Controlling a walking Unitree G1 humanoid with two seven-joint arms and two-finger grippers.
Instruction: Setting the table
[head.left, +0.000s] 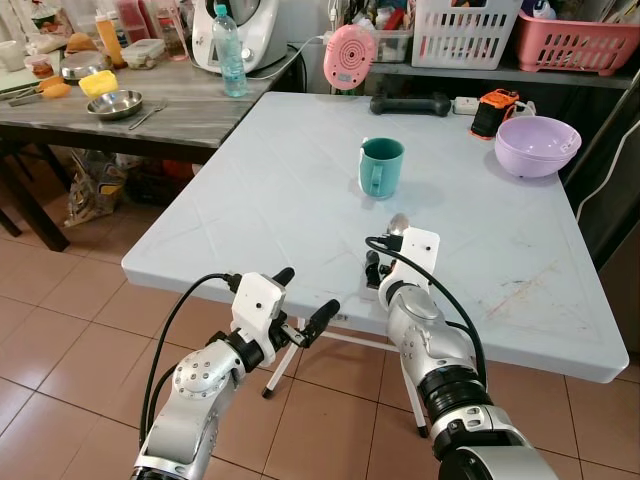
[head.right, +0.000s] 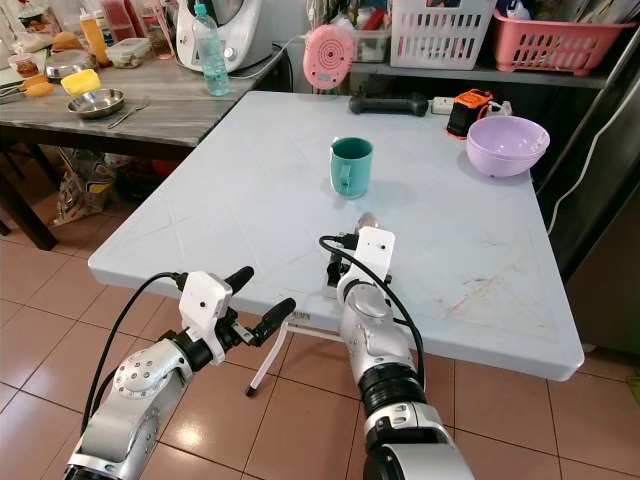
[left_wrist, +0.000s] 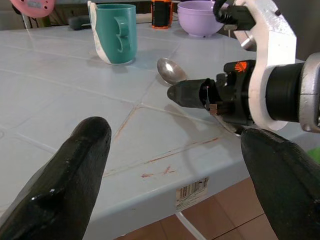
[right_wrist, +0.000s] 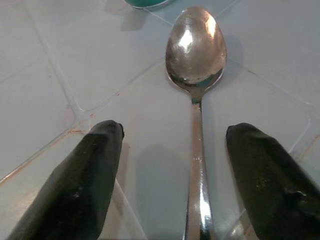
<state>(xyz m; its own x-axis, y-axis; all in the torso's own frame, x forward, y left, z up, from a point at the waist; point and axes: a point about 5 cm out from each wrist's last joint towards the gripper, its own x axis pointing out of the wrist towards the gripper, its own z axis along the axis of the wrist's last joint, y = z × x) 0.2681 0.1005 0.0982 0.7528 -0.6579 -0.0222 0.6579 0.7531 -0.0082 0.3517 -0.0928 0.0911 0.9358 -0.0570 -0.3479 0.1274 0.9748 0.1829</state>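
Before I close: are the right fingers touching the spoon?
Apart. The right wrist view shows bare table between each of the fingers and the spoon.

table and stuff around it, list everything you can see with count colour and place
table: 1, pale blue-white, centre
mug: 1, teal, mid-table
spoon: 1, silver, lying on the table between the right claw's fingers, bowl toward the mug
bowl: 1, lilac, far right corner of the table
water bottle: 1, clear with blue cap, grey side counter
steel dish: 1, silver, side counter
baskets: 2, white and pink, back shelf
left claw: 1, black, open, at the near table edge
right claw: 1, black, open, low over the spoon
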